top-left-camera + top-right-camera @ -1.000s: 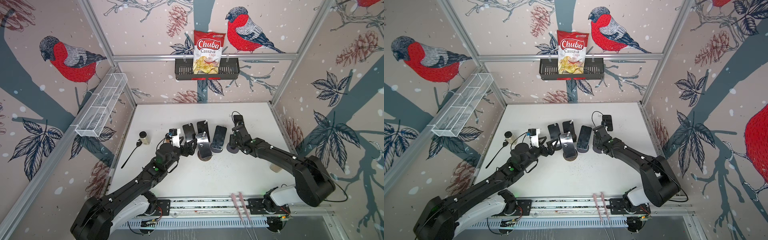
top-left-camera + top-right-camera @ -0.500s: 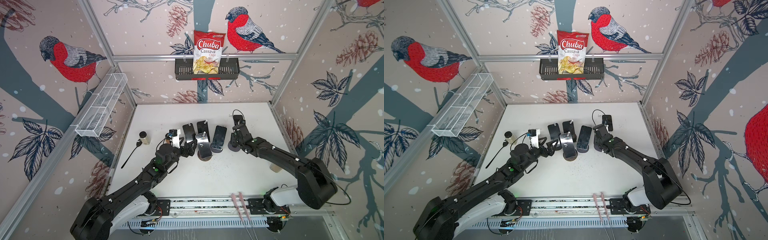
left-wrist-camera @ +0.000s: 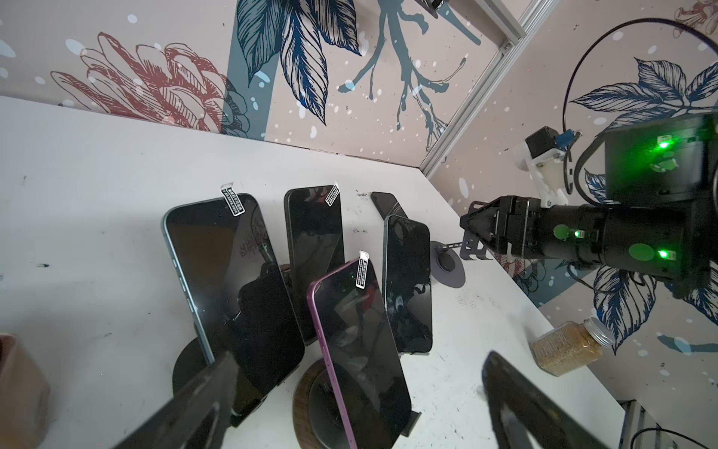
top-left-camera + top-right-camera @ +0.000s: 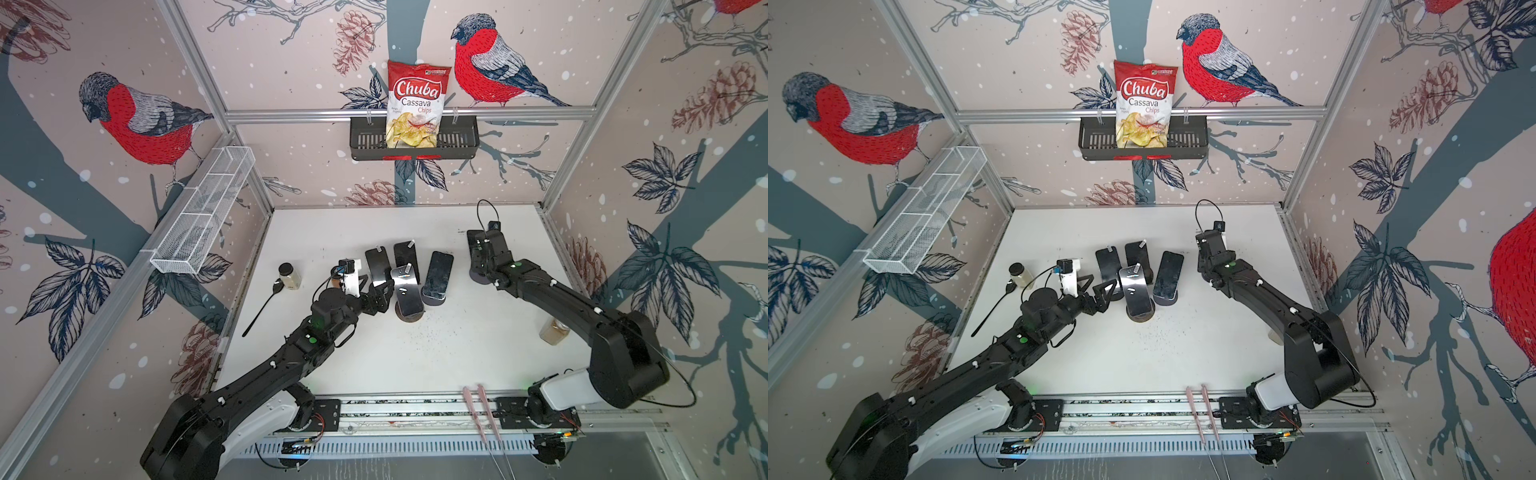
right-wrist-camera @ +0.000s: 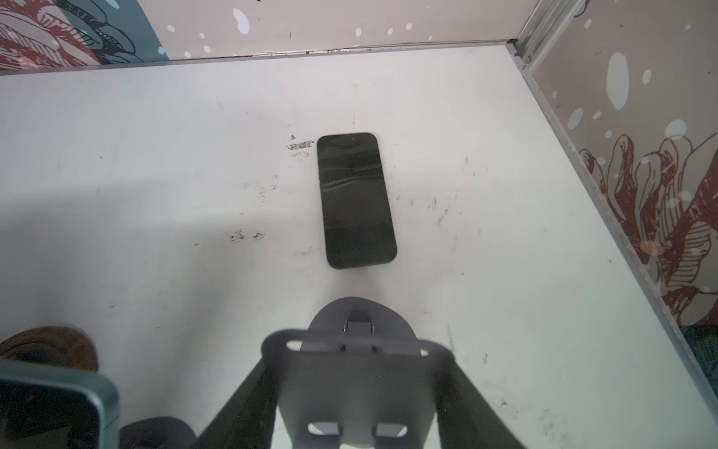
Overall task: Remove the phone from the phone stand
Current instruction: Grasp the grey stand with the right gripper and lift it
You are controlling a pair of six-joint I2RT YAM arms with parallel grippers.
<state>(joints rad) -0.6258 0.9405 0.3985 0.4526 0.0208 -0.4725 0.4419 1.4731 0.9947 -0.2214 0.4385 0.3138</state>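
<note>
Left claw [image 3: 359, 361]: spread wide and holding nothing, well above the surface [image 4: 457, 353], just in front of the cluster of standing phones.
Left fingers [image 3: 194, 404]: in the left wrist view they frame the purple phone [image 3: 349, 311]. One crosses the lower corner of the blue phone [image 3: 225, 280]; whether it touches cannot be told.
Right claw [image 5: 356, 352]: pressed in on the back plate of the grey stand [image 5: 355, 392], one finger on each side edge.
Grey stand: held up off the surface by the right claw, well right of the cluster and near the right wall.
Flat phone [image 5: 355, 200]: off the stand, lying face up on the surface just beyond the grey stand's base and apart from it, pointing toward the back wall.
Blue phone: leans back on a dark round stand [image 3: 186, 365], leftmost of the cluster.
Purple phone: leans on a wood stand [image 3: 305, 396], nearest the left claw.
Back phone [image 3: 314, 252]: leans behind the blue and purple ones; its stand is hidden.
Right phone [image 4: 438, 276]: leans on a dark stand, just right of the purple one.
Jar [image 4: 289, 276]: upright near the left edge, with a black spoon [image 4: 264, 305] just beside it.
Second jar [image 3: 567, 348]: stands upright by the right wall.
Chips bag [image 4: 417, 104]: stands in the black basket [image 4: 461, 139] on the back wall.
</note>
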